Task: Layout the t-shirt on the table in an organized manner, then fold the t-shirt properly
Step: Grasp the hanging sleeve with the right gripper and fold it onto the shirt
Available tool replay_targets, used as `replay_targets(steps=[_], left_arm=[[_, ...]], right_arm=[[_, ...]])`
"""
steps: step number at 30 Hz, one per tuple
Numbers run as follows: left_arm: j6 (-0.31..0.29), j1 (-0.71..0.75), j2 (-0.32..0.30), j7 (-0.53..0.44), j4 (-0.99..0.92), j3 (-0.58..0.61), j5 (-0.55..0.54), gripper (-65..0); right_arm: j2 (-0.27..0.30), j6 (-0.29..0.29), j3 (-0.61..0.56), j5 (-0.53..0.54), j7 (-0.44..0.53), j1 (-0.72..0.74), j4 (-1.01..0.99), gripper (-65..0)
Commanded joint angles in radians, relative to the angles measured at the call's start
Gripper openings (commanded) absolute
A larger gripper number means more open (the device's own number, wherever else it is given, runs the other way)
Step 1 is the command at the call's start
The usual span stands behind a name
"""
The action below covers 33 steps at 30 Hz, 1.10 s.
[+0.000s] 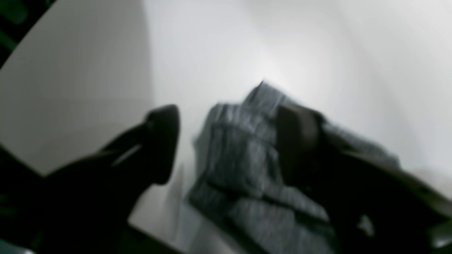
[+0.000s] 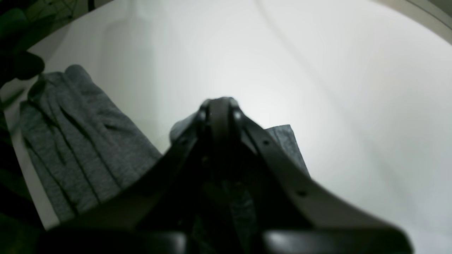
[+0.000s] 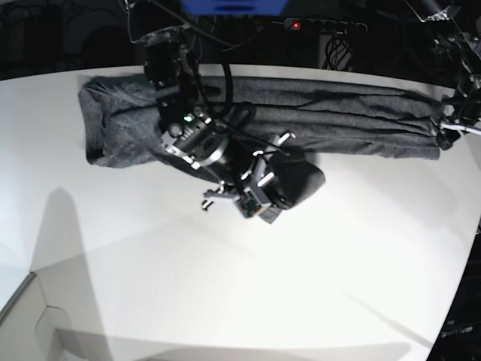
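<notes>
In the left wrist view the left gripper [image 1: 226,141] gapes around the t-shirt [image 1: 240,165]; in the right wrist view the right gripper [image 2: 219,106] pinches cloth, best drawn outward slowly; the base view shows the shirt bunched along the table [image 3: 225,286]'s far side.

The t-shirt [image 3: 331,116] lay stretched in a long band across the far side of the bench [image 3: 225,293], running from the base view's left almost to its right edge. The right hand [image 3: 259,197] sat over a bunched fold of the shirt near the middle — nearer the camera than the main band. The left hand [image 3: 460,113] hung at the shirt's far right end, by the bench's curved edge — in its wrist view, cloth lay between its fingers [image 1: 164,141].
</notes>
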Motion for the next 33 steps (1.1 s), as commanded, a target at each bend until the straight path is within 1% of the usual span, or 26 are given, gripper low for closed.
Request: replay_targets(steps=[1, 3, 6, 12, 13, 18, 20, 22, 27, 33], left_arm=[[-0.007, -0.010, -0.017, -0.005, 0.027, -0.002, -0.017, -17.8], [-0.007, -0.012, -0.019, 0.018, 0.050, -0.005, -0.017, -15.3], [-0.007, -0.009, -0.019, 0.024, 0.099, -0.007, -0.017, -15.4], [-0.007, -0.007, -0.014, 0.027, 0.173, -0.007, -0.017, -15.4], [-0.007, -0.007, -0.016, 0.027, 0.180, -0.007, -0.017, -15.4], [-0.007, -0.007, -0.020, 0.027, 0.202, -0.007, -0.017, -15.4], [-0.007, -0.007, -0.020, 0.027, 0.210, -0.007, -0.016, -15.4], [-0.007, -0.007, -0.020, 0.027, 0.210, -0.007, -0.016, -15.4], [-0.007, -0.006, -0.020, 0.027, 0.210, -0.010, -0.016, -15.4], [-0.007, -0.006, -0.020, 0.027, 0.210, -0.085, -0.017, -15.4]], right_arm=[[-0.010, -0.002, -0.008, 0.016, 0.032, 0.013, 0.024, -65.0], [-0.010, -0.002, -0.009, 0.017, 0.032, 0.007, 0.036, -65.0], [-0.010, -0.002, -0.012, 0.017, 0.032, -0.017, 0.067, -65.0], [-0.010, -0.003, -0.133, 0.016, 0.032, -0.065, 0.091, -65.0], [-0.010, -0.017, -0.153, 0.016, 0.032, -0.068, 0.090, -65.0], [-0.010, -0.126, -0.245, 0.017, 0.058, -0.097, 0.037, -65.0], [-0.010, -0.160, -0.276, 0.017, 0.077, -0.100, 0.024, -65.0], [-0.010, -0.178, -0.298, 0.017, 0.077, -0.106, 0.019, -65.0], [-0.010, -0.184, -0.339, 0.017, 0.080, -0.139, 0.021, -65.0], [-0.010, -0.184, -0.394, 0.017, 0.080, -0.148, 0.005, -65.0]])
